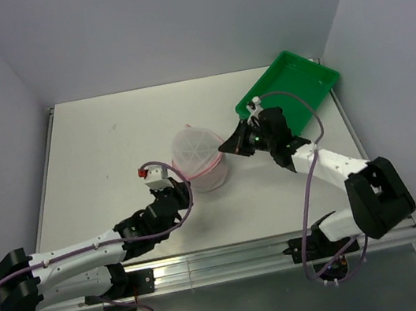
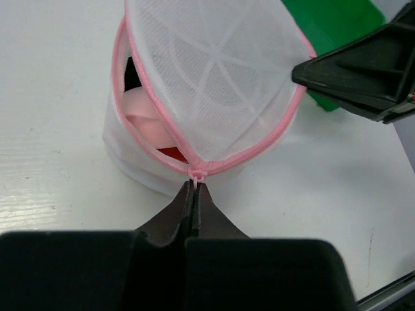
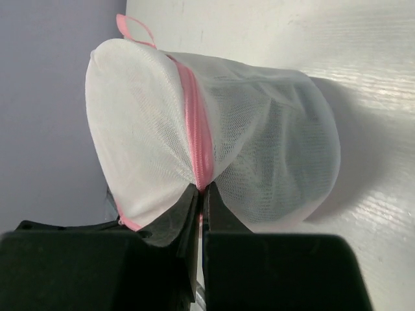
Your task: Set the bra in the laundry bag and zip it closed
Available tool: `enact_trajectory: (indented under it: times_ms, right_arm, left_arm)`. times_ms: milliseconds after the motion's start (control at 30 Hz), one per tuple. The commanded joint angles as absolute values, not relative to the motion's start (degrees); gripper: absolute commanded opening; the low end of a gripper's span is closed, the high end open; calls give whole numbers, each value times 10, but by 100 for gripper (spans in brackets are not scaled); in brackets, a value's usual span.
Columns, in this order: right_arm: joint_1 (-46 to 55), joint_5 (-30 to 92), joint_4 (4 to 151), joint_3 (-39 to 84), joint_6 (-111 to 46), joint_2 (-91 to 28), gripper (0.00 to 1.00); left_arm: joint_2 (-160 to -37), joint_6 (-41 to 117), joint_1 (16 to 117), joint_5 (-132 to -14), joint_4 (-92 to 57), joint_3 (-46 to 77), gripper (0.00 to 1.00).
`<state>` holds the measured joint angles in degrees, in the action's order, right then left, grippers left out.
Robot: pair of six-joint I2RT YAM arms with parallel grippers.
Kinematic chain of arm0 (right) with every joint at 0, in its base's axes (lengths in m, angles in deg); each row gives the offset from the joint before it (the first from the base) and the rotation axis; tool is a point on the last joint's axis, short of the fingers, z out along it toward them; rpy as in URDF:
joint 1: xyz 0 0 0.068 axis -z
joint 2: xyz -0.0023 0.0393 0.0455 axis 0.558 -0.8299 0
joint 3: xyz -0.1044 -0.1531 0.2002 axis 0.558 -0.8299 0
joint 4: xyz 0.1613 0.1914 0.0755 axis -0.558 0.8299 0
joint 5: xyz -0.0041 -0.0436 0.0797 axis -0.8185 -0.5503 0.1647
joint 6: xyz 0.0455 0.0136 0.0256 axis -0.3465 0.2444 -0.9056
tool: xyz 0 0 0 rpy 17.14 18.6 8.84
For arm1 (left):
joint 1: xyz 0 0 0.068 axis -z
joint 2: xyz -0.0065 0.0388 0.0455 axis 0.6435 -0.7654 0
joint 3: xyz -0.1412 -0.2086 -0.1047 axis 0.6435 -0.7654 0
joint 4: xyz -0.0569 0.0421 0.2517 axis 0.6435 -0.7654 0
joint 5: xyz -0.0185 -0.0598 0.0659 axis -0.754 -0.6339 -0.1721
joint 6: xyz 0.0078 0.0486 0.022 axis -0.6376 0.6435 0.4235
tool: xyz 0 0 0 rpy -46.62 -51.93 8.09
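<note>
The laundry bag (image 1: 198, 155), a small round white mesh pouch with a pink zip rim, stands mid-table between both grippers. My left gripper (image 2: 194, 186) is shut on the small pink zip pull (image 2: 196, 173) at the bag's near side (image 2: 214, 71). The zip is partly open to the left of the pull, and the pink and red bra (image 2: 146, 110) shows through the gap. My right gripper (image 3: 202, 190) is shut on the pink zip rim (image 3: 196, 129) on the opposite side of the bag (image 3: 272, 155). In the top view the right gripper (image 1: 224, 148) touches the bag's right edge.
A green tray (image 1: 291, 81) lies at the back right corner, just behind the right arm. Grey walls enclose the white table (image 1: 102, 141) at the back and on both sides. The right gripper's dark fingers (image 2: 363, 71) reach into the left wrist view.
</note>
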<state>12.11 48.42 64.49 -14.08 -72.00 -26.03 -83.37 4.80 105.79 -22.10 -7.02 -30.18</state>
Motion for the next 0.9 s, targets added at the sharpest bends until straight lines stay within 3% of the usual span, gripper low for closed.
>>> enact_trajectory:
  times_ms: [0, 67, 100, 133, 233, 567, 867]
  right_arm:
    - [138, 489, 663, -64, -664, -313, 0]
    - [133, 492, 670, -29, -659, -342, 12]
    - [130, 488, 674, -24, -659, -344, 23]
    - [120, 486, 678, -16, -657, -345, 51]
    - [95, 453, 702, -31, -646, -310, 73]
    - [23, 407, 638, -231, -708, -125, 72]
    - [3, 404, 569, -220, -764, -167, 63]
  left_arm:
    - [-809, 51, 1053, -189, -104, -306, 0]
    - [-818, 55, 1054, -222, -85, -302, 0]
    - [-824, 55, 1056, -235, -61, -298, 0]
    - [-831, 55, 1059, -254, -51, -294, 0]
    - [-865, 49, 1069, -259, -32, -267, 0]
    - [-939, 54, 1069, -300, 24, -229, 0]
    - [-941, 47, 1069, -316, 28, -233, 0]
